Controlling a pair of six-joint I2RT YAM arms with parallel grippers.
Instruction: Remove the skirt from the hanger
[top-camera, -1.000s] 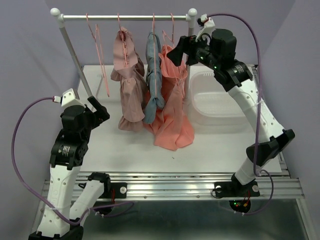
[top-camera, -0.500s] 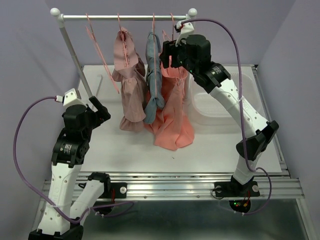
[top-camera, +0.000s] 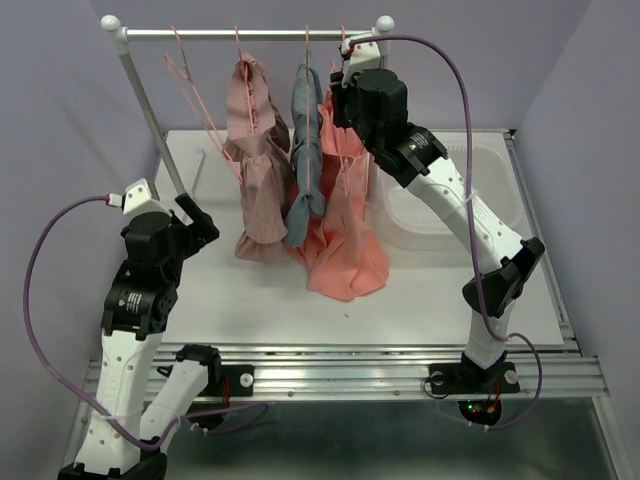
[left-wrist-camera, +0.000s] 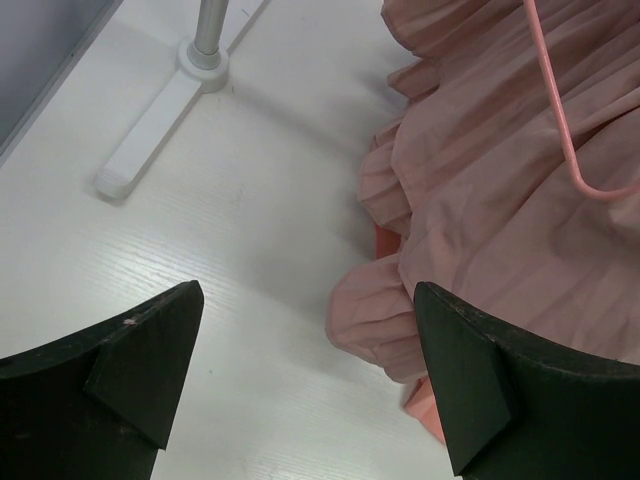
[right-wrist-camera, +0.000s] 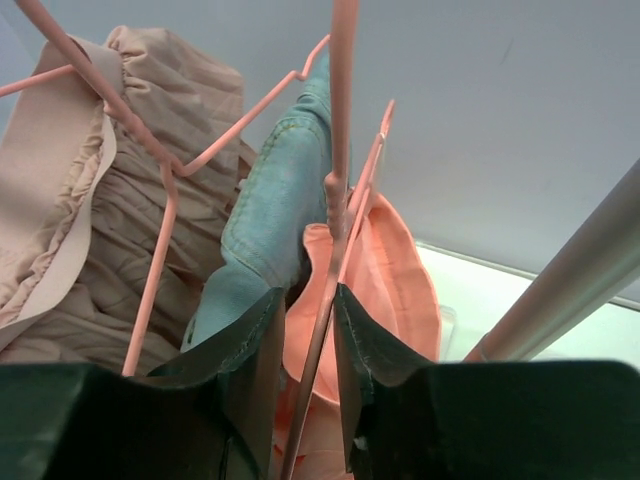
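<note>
three garments (top-camera: 255, 170), four hangers (top-camera: 190, 75), one bin (top-camera: 490, 170)

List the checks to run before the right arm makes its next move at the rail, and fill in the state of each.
1. Right gripper is placed at a hanger: ok. Its fingers straddle a pink hanger wire below the hook.
2. That wire belongs to the skirt: not ok. It seems to carry the coral-orange garment; the skirt hangs beyond the blue-grey garment.
3. Fingers clamped on the wire: not yet.
4. Left gripper free to help: ok. It is open and empty, over the table beside the skirt's hem.
5. Skirt hanging from the rail on its own hanger: ok.
</note>
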